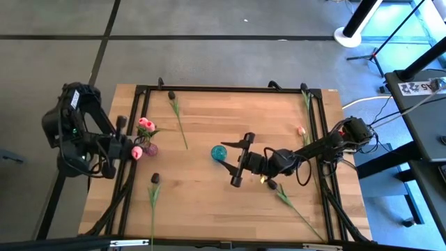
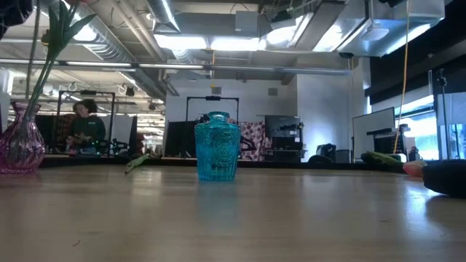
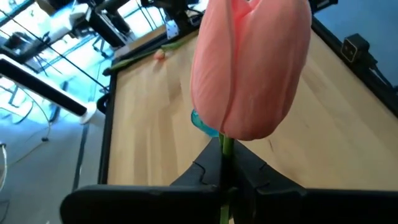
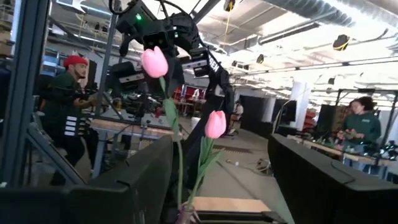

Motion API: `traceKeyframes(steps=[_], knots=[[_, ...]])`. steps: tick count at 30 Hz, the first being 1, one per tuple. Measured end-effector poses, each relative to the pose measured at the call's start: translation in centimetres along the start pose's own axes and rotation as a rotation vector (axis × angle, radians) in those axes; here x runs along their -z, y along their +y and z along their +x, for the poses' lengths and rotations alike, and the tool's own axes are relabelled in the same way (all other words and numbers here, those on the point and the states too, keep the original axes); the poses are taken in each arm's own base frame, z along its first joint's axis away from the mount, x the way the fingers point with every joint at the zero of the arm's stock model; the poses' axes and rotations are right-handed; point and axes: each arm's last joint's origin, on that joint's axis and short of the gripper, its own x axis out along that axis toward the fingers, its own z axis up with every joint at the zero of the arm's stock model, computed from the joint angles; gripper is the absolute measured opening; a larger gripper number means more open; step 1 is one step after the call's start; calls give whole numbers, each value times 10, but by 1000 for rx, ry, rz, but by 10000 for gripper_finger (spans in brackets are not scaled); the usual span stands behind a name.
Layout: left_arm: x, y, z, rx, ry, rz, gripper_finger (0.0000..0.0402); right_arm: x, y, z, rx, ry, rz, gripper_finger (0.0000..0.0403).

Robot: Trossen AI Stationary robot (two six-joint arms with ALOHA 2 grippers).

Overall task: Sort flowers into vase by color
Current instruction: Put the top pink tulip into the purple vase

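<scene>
My left gripper point(image 1: 129, 150) is at the table's left edge, shut on a pink tulip point(image 3: 249, 68), next to the purple vase point(image 1: 150, 148). That vase holds two other pink tulips point(image 1: 145, 124). In the right wrist view both pink buds point(image 4: 154, 61) point(image 4: 215, 123) stand on stems that run down to the vase point(image 4: 185, 214). The teal vase point(image 1: 219, 152) stands mid-table. My right gripper point(image 1: 233, 160) hangs open just right of it and holds nothing. Dark tulips point(image 1: 171, 95) point(image 1: 155, 178) and a pink one point(image 1: 301, 130) lie flat on the table. My left gripper pinches the pink tulip's green stem point(image 3: 225, 149) between its two fingers, right below the bud. The fingers lie across the stem, slanting down from the table's left side. The bud stands upright beyond the fingertips, lifted clear of the table. The stem's lower part is hidden by the fingers.
Another flower with a long green stem point(image 1: 296, 209) lies near the front right, its bud partly under my right arm. A black frame point(image 1: 230, 89) rims the wooden table. People stand in the room beyond point(image 4: 62, 106) point(image 4: 357, 127).
</scene>
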Motion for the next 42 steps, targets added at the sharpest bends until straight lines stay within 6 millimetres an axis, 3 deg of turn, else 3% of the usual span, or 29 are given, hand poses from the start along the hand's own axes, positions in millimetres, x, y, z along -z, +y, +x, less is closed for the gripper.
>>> traceKeyframes(steps=[9, 26, 36, 42], knots=[[5, -1, -4, 116, 28, 71, 3, 2, 3, -1, -14, 20, 49, 264], [12, 13, -9, 80, -22, 37, 2, 0, 14, -7, -40, 40, 65, 264], [37, 5, 7, 43, 27, 56, 2, -3, 20, -12, -43, 47, 73, 264], [45, 7, 11, -32, -10, -75, 3, -3, 20, -12, -42, 47, 97, 264]])
